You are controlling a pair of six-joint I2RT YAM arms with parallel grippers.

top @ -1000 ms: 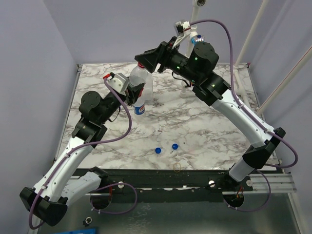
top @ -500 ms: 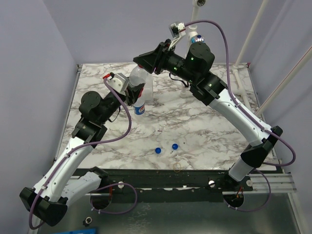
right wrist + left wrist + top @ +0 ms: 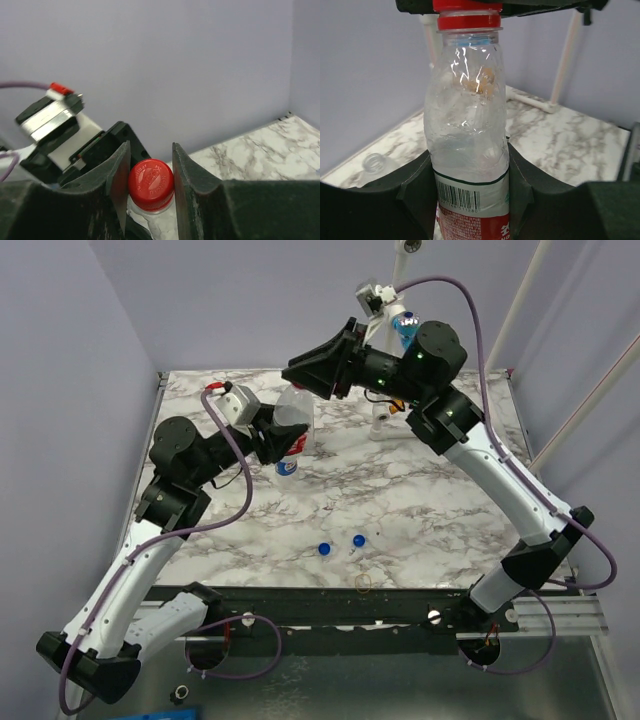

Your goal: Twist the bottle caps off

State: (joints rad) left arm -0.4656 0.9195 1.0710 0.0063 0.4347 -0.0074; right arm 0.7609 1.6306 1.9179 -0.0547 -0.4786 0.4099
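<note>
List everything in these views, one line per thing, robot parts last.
red-labelled clear crinkly plastic bottle: 1, clear with a red label, held above the table
round red plastic screw cap: 1, red, on that bottle's neck
small round blue plastic caps: 2, blue, loose on the table near its front
yellowish rubber-band ring: 1, yellowish, by the front edge
uncapped clear bottle neck: 1, clear, low left of the held bottle; the rest is hidden
marble-patterned table: 1, white and grey
white tube frame: several tubes, white, back right
left claw: 1, black, shut on the bottle's body
right claw: 1, black, shut on the red cap
</note>
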